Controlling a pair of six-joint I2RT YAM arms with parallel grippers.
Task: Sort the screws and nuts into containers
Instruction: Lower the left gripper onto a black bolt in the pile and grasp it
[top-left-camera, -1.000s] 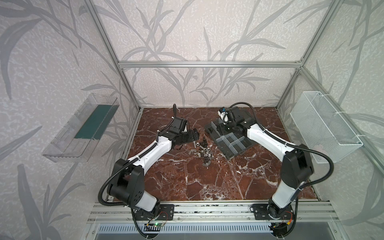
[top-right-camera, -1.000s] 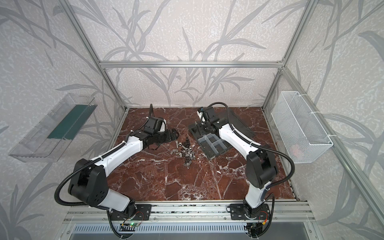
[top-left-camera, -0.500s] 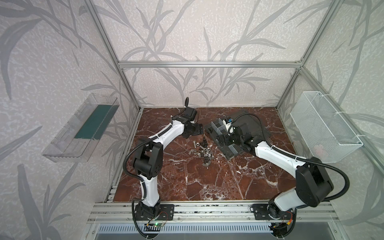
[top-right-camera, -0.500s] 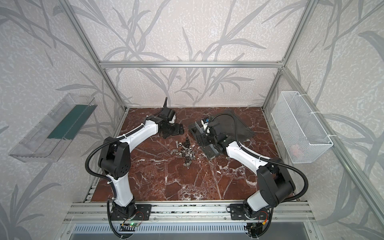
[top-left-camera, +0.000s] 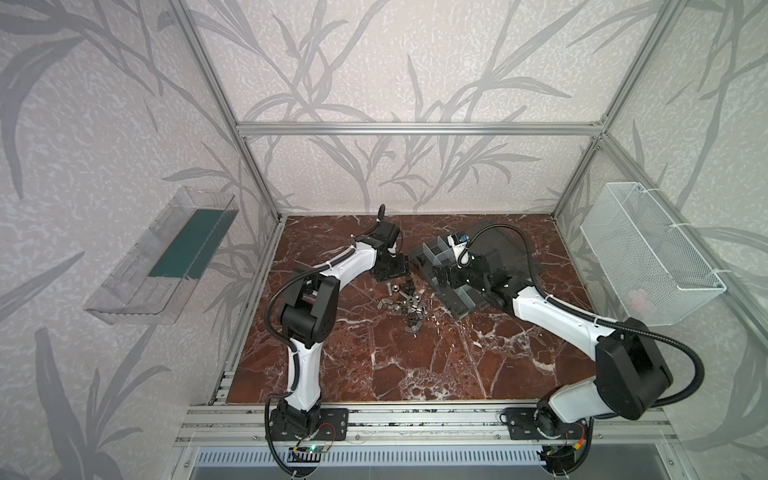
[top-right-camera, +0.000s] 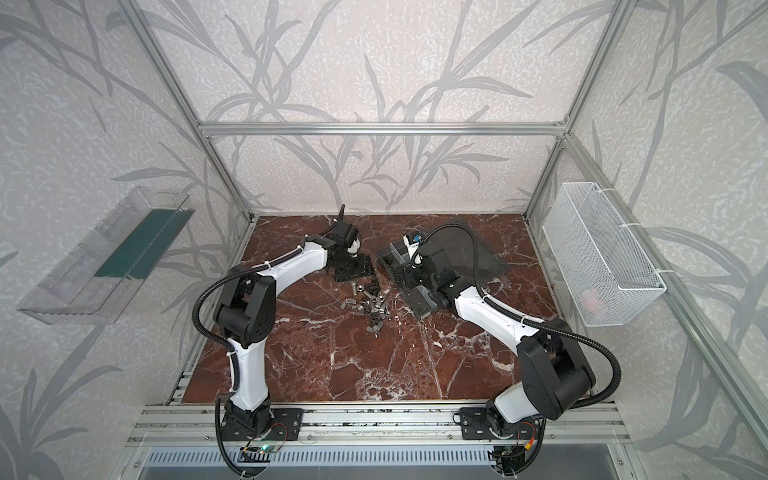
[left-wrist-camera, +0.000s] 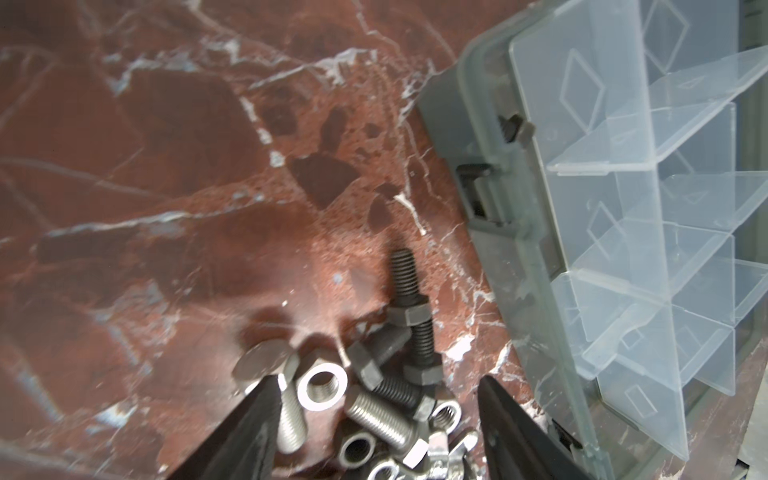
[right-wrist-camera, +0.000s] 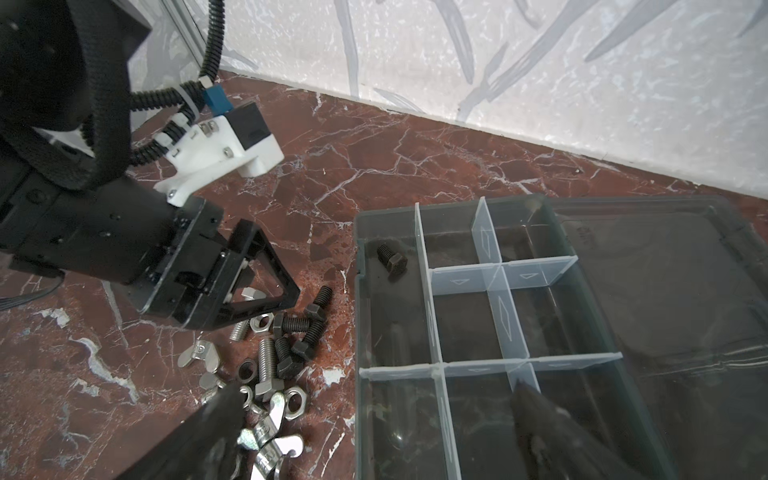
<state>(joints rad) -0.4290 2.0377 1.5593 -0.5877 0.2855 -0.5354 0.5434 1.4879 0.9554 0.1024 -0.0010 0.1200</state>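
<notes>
The screws and nuts lie in one loose pile (top-left-camera: 405, 303) (top-right-camera: 372, 305) on the marble floor, left of the dark-grey organizer box (top-left-camera: 457, 305) (right-wrist-camera: 360, 291). My left gripper (left-wrist-camera: 376, 386) (top-left-camera: 394, 277) is open. Its jaws straddle the pile's far end, over a silver nut (left-wrist-camera: 322, 386), a silver screw (left-wrist-camera: 376, 411) and a dark screw (left-wrist-camera: 411, 307), and grip nothing. My right gripper (right-wrist-camera: 376, 392) (top-left-camera: 446, 276) is open and empty. It hovers over the box's pile-side rim and its containers. One dark screw (right-wrist-camera: 390, 259) lies in a corner compartment. Wing nuts (right-wrist-camera: 199, 353) lie at the pile's edge.
The box's lid (top-left-camera: 498, 245) lies flat open behind it. A white wire basket (top-left-camera: 648, 253) hangs on the right wall. On the left wall hangs a clear tray with a green base (top-left-camera: 166, 253). Aluminium frame posts and walls close in the floor.
The right arm has kept its gripper over the box's pile-side rim, with jaws wider. The left arm's elbow has folded in, and its gripper stays at the pile's far end.
</notes>
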